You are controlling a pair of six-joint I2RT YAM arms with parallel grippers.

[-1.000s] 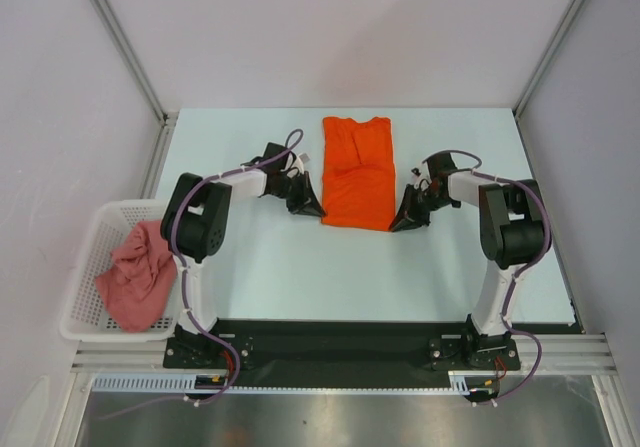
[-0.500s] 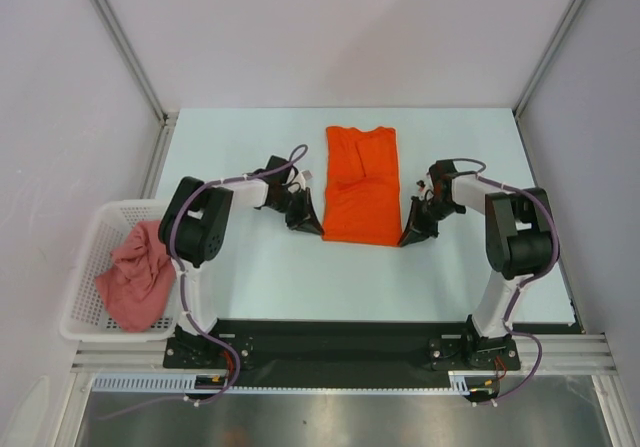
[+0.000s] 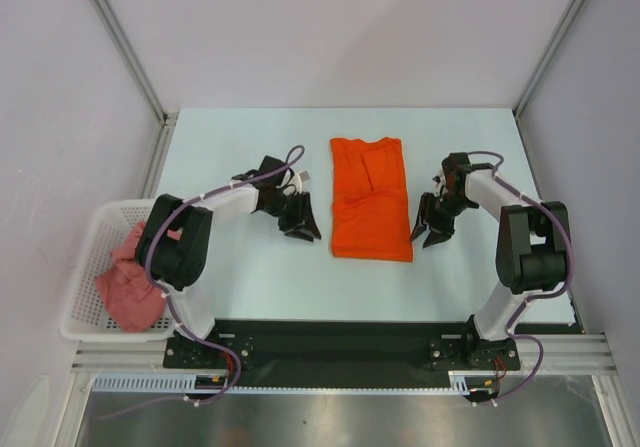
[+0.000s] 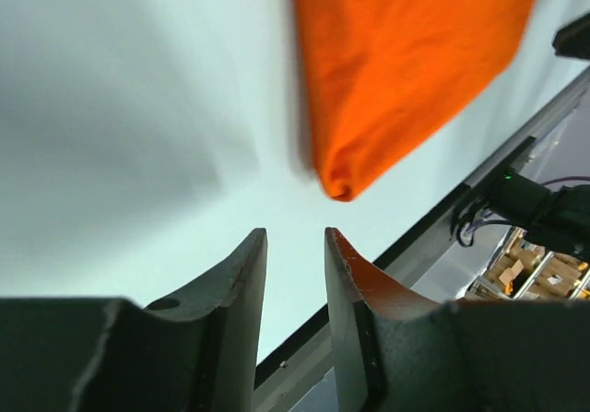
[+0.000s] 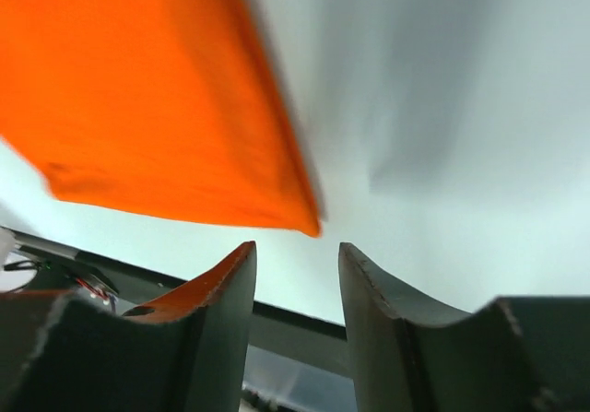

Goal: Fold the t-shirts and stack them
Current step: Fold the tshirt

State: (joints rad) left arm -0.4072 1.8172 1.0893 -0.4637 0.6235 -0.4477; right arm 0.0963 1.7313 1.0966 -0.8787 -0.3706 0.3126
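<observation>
**Counter** point(image 3: 250, 147): pale blue-white, matte and flat. It is bounded at the near edge by a black rail point(image 3: 340, 337), to which both arm bases are bolted. A brushed steel sheet point(image 3: 340, 422) is seen below the rail.

**Room:** the counter is enclosed by plain pale grey walls point(image 3: 330, 27). Aluminium posts point(image 3: 120, 37) are set slanting at the far left and far right corners. In the left wrist view, what seem to be cardboard boxes point(image 4: 516, 269) are glimpsed beyond the counter's edge, too blurred to be sure.

**Orange shirt** point(image 3: 371, 202): folded into a tall rectangle and laid flat on the middle of the counter, collar end at the far side. A few creases are seen in its upper half. It is touched by neither claw.

**Pink shirt** point(image 3: 125, 282): crumpled and unfolded, heaped in the basket with part of it draped at the inner rim.

**Basket** point(image 3: 80, 312): white plastic lattice, placed off the counter's near left corner.

**Left claw** point(image 3: 303, 229): raised a little above the counter just left of the orange shirt's near corner. Its fingers are parted by a narrow gap and nothing is held between them.

**Right claw** point(image 3: 430, 232): raised a little above the counter just right of the shirt's near right corner. Its fingers are likewise parted and nothing is held.

**Cables** point(image 3: 255, 177): purple, run along both arms.
</observation>
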